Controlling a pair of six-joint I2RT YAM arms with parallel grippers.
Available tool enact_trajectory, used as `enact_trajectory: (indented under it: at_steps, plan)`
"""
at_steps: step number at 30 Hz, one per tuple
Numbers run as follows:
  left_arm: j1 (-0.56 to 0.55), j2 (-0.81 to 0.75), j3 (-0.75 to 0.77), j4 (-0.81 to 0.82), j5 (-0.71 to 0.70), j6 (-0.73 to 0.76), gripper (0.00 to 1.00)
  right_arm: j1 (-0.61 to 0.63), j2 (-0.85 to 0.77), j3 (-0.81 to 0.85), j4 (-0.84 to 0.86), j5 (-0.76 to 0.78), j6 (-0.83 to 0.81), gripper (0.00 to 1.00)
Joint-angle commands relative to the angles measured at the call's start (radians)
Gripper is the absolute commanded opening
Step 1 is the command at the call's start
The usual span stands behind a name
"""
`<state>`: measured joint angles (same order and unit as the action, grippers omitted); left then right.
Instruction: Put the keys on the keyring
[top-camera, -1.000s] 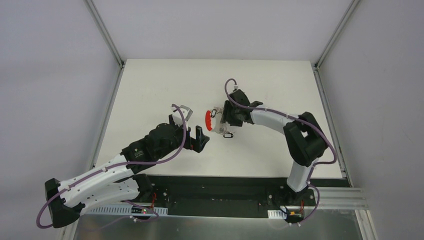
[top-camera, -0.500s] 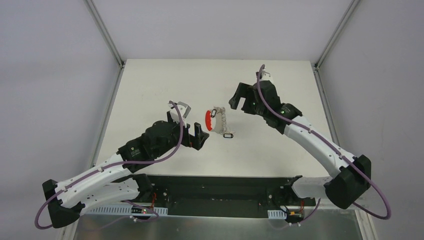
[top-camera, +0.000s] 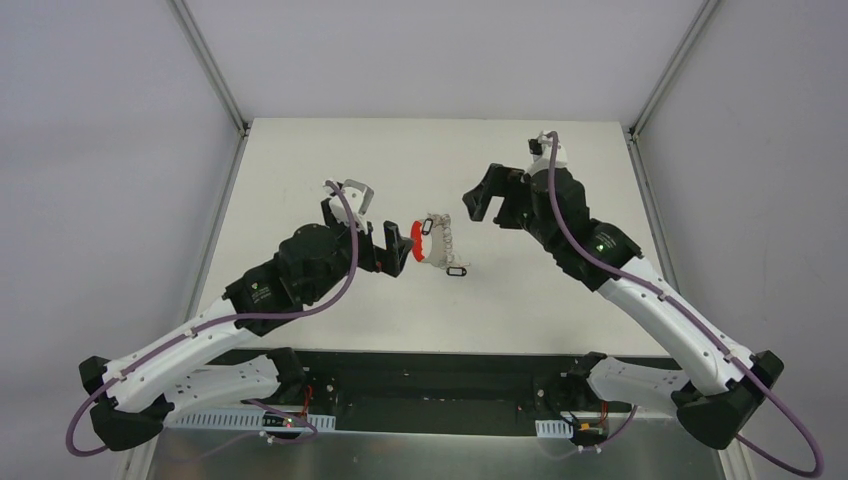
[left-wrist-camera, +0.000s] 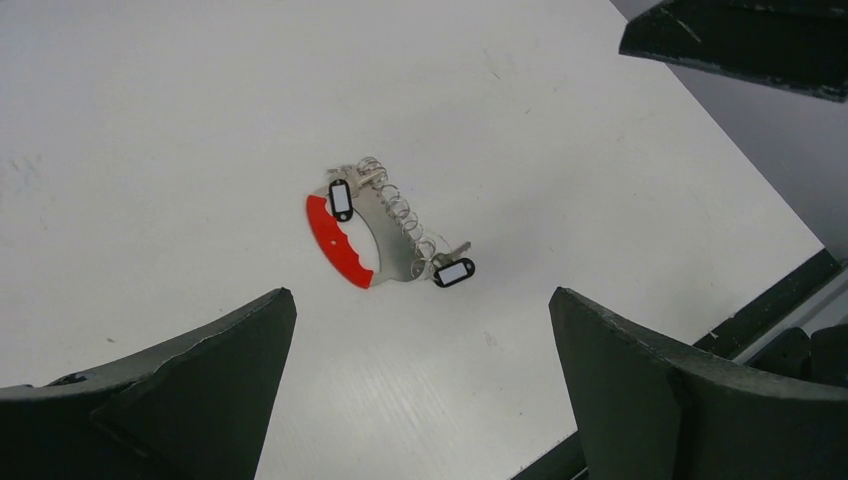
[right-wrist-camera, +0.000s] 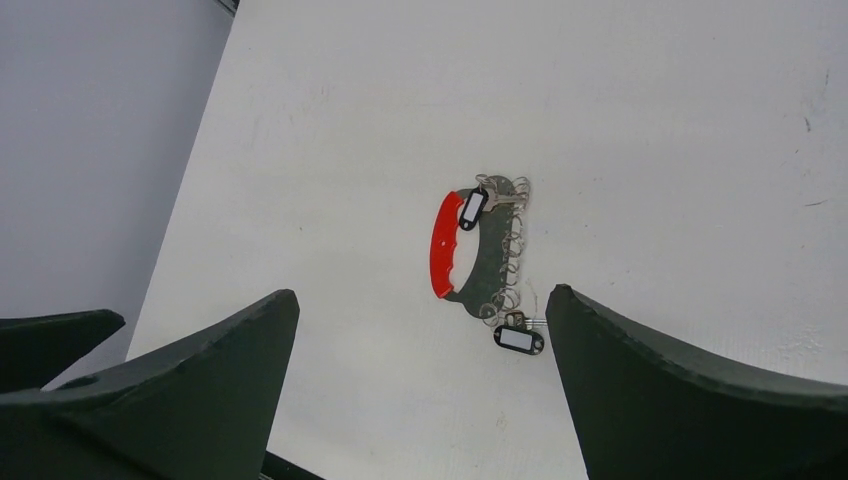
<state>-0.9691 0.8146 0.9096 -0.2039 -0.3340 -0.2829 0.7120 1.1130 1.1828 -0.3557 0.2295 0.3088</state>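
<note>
Spread wide, the left end effector hovers mid-frame beside the keyring; the right end effector, also spread, hangs upper right.

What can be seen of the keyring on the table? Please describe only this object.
The keyring lies flat on the white table. It is a curved grey-white strap with a red crescent along one side and a row of thin silver wire loops, metal by their look, along the other. Two small black-rimmed tags with white faces sit at its ends. Only the table touches it.
</note>
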Motion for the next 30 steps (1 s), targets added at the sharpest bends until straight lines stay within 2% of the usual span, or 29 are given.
enact_trajectory:
  at_steps: [1,10,14,20,24,30]
  plan:
    - [-0.005,0.041,0.11,-0.042,-0.088,0.064,1.0,0.058,-0.052,0.038,0.019,0.139,-0.053,0.99]
    - [-0.006,0.078,0.195,-0.08,-0.171,0.147,1.0,0.182,-0.047,0.027,-0.012,0.345,-0.096,0.99]
    - [-0.005,0.115,0.209,-0.089,-0.288,0.171,1.0,0.191,-0.03,0.035,-0.032,0.372,-0.112,0.99]
    - [-0.006,0.115,0.19,-0.083,-0.333,0.184,1.0,0.192,-0.017,0.027,-0.046,0.405,-0.063,0.99]
    - [-0.005,0.12,0.19,-0.076,-0.335,0.198,1.0,0.192,-0.012,0.007,-0.02,0.384,-0.087,0.99]
    - [-0.005,0.104,0.155,-0.035,-0.349,0.204,1.0,0.194,0.049,0.038,-0.04,0.524,-0.086,0.99]
